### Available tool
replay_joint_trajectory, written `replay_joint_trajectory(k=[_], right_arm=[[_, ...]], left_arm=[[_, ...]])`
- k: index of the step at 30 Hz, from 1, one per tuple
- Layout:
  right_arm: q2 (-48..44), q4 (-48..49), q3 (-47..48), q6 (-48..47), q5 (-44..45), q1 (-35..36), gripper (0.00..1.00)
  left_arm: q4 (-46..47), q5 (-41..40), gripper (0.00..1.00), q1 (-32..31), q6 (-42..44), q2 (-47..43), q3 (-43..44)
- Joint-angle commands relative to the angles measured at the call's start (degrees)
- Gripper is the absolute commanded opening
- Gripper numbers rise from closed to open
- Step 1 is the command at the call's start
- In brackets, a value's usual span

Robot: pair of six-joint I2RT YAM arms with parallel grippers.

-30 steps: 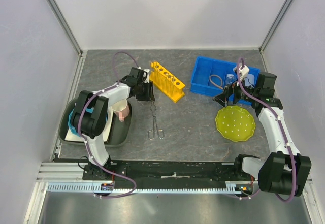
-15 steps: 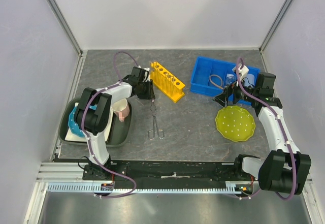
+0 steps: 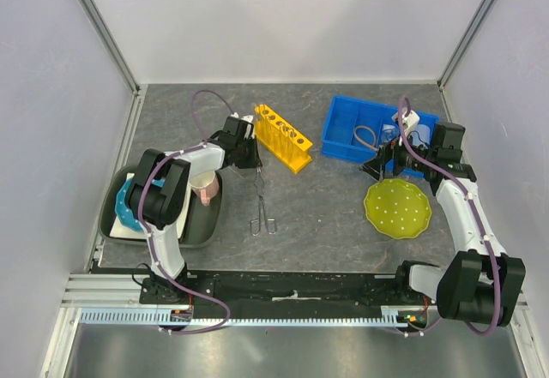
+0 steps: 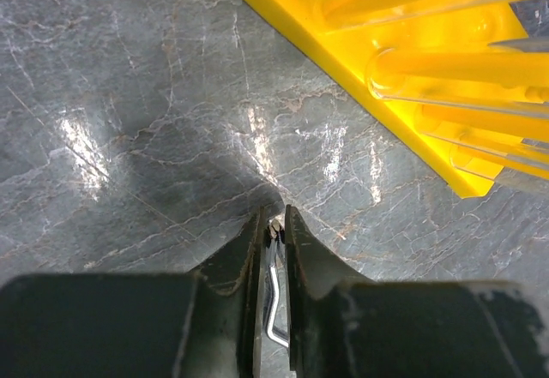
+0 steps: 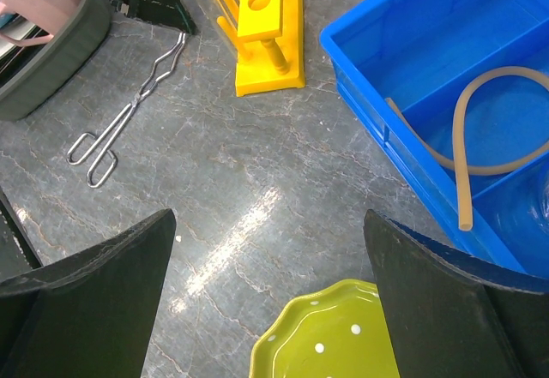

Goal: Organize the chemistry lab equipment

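The metal tongs [image 3: 262, 200] lie flat on the tabletop left of centre. Their ring handles point to the near side and their tips point far, toward the near end of the yellow rack [image 3: 283, 138]. The left gripper [image 4: 273, 215] is down at that far tip. Its fingers are drawn almost together, with the thin metal of the tongs pinched in the narrow slot between them, just short of the rack's base.

The tongs look light, stiff and slick, and they are hinged like scissors. A pinch at one tip will probably let the handle end swing or droop once lifted. The polished wire could also twist or slide out of the fingers. Taking hold nearer the pivot, across both arms, would likely be steadier, and the lift should be slow.

The clear tubes [image 4: 446, 61] resting in the rack are close to the gripper. They are probably glass and fragile, so the tongs should come away from the rack without sweeping against it.

The right gripper [image 3: 376, 165] hangs above the tabletop with its fingers spread wide and nothing between them. It sits between the green dotted plate [image 3: 397, 208] on the near side and the blue bin [image 5: 403, 35] on the far side. In that bin a tan rubber loop [image 5: 461, 181] lies draped over a divider, soft and floppy.
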Motion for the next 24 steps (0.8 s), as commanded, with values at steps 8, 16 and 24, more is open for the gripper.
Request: replay_joint_trajectory(k=[8, 16, 24], right_arm=[[0.12, 0.61, 2.12, -1.3, -0.66, -0.17, 0.98], [-0.49, 0.52, 1.51, -2.09, -2.77, -0.17, 0.98], [-1.98, 3.41, -1.3, -2.71, -9.89, 5.26, 0.98]], left_arm=[[-0.2, -2.08, 0.02, -0.48, -3.53, -9.08, -5.24], [4.27, 0.47, 0.02, -0.48, -6.78, -20.07, -12.08], [10.69, 1.35, 0.02, -0.57, -11.34, -31.85, -19.83]])
